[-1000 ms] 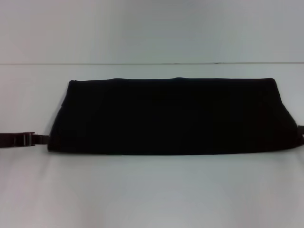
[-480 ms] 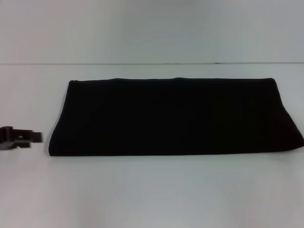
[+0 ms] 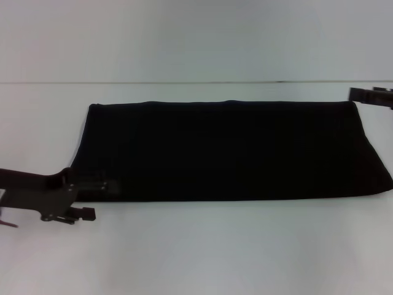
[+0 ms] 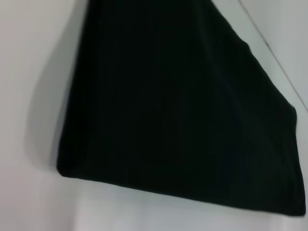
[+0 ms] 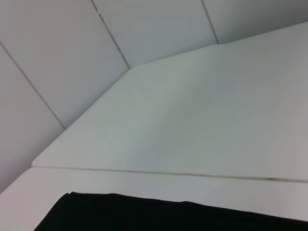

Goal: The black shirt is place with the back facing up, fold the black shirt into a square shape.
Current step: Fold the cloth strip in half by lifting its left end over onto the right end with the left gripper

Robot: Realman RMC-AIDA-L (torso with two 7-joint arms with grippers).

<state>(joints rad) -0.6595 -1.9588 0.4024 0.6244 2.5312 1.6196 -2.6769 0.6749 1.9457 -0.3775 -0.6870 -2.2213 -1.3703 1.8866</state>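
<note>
The black shirt (image 3: 227, 150) lies flat on the white table as a long folded band running left to right. It fills most of the left wrist view (image 4: 173, 106), and its edge shows in the right wrist view (image 5: 168, 216). My left gripper (image 3: 93, 200) is at the shirt's near left corner and open, with one finger (image 3: 98, 185) over the cloth's edge and the other on the table side. My right gripper (image 3: 368, 95) shows only partly, just beyond the shirt's far right corner.
The white table (image 3: 202, 252) stretches bare in front of the shirt and to its left. Its far edge (image 3: 184, 82) meets a pale panelled wall (image 5: 72, 62) behind the shirt.
My left gripper has moved from the table's left edge in to the shirt's near left corner. My right gripper left view at the shirt's near right end, then reappeared at the far right corner. The shirt has not moved.
</note>
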